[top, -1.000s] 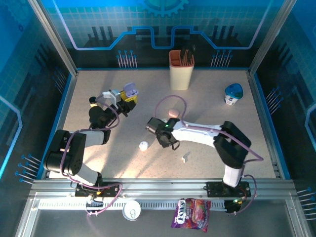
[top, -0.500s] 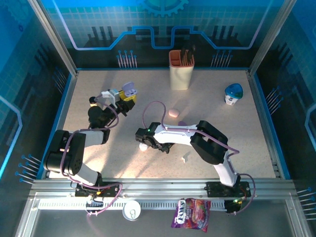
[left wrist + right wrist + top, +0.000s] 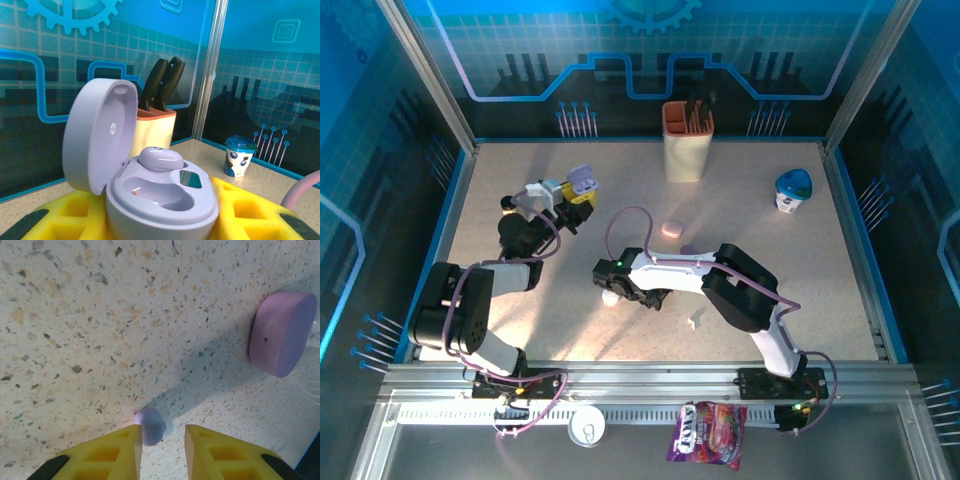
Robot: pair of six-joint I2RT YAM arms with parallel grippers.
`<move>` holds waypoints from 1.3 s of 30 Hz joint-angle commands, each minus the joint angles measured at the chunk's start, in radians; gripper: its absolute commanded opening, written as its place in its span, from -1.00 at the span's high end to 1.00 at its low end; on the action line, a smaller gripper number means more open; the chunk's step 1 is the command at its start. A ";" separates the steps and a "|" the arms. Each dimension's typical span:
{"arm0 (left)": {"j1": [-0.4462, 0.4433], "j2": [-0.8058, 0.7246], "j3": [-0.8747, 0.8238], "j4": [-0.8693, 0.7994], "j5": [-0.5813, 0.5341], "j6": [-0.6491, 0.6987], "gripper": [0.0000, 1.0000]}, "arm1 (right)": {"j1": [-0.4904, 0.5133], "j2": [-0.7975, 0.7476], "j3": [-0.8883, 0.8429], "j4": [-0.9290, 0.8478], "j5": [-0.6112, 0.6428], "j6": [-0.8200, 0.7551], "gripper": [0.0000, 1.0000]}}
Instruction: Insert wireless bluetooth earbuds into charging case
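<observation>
My L gripper (image 3: 161, 222) is clamped on the open lilac case (image 3: 150, 200), held up off the table, lid tipped back, w/ one lilac earbud (image 3: 160, 159) seated inside. My R gripper (image 3: 162, 440) points down at the speckled table (image 3: 100, 315), jaws narrowly apart around a loose pale earbud (image 3: 149, 426), which touches one pad and is clear of the other. A pink case (image 3: 280, 335) lies nearby.
</observation>
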 commanded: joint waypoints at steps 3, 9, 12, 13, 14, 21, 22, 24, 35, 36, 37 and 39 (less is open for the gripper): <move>0.010 0.008 0.028 0.031 0.026 -0.018 0.47 | 0.000 0.038 0.016 -0.019 0.001 -0.009 0.45; 0.011 0.007 0.025 0.031 0.025 -0.019 0.47 | -0.003 0.053 0.013 -0.018 0.000 -0.012 0.51; 0.010 0.003 0.023 0.031 0.027 -0.018 0.47 | -0.006 0.055 0.008 -0.017 0.004 -0.009 0.58; 0.010 0.003 0.023 0.030 0.026 -0.019 0.47 | -0.007 0.055 0.006 -0.018 0.005 -0.009 0.61; 0.010 0.004 0.024 0.031 0.027 -0.019 0.47 | -0.006 0.053 0.005 -0.019 0.010 -0.008 0.63; 0.010 0.008 0.026 0.031 0.042 -0.015 0.48 | -0.019 -0.008 -0.032 0.021 -0.009 -0.003 0.69; 0.010 0.010 0.027 0.031 0.043 -0.013 0.48 | -0.026 -0.028 -0.048 0.040 -0.027 0.001 0.69; 0.009 0.014 0.026 0.031 0.048 -0.011 0.48 | -0.042 -0.077 -0.080 0.087 -0.070 0.007 0.69; -0.064 0.084 0.033 0.031 0.063 0.073 0.50 | -0.197 -0.446 -0.331 0.445 -0.430 0.041 0.68; -0.080 0.094 0.032 0.031 0.063 0.087 0.50 | -0.217 -0.487 -0.356 0.490 -0.476 0.049 0.68; -0.091 0.103 0.035 0.031 0.063 0.097 0.49 | -0.240 -0.527 -0.385 0.538 -0.523 0.061 0.68; -0.114 0.120 0.038 0.031 0.062 0.113 0.49 | -0.280 -0.601 -0.437 0.637 -0.621 0.087 0.68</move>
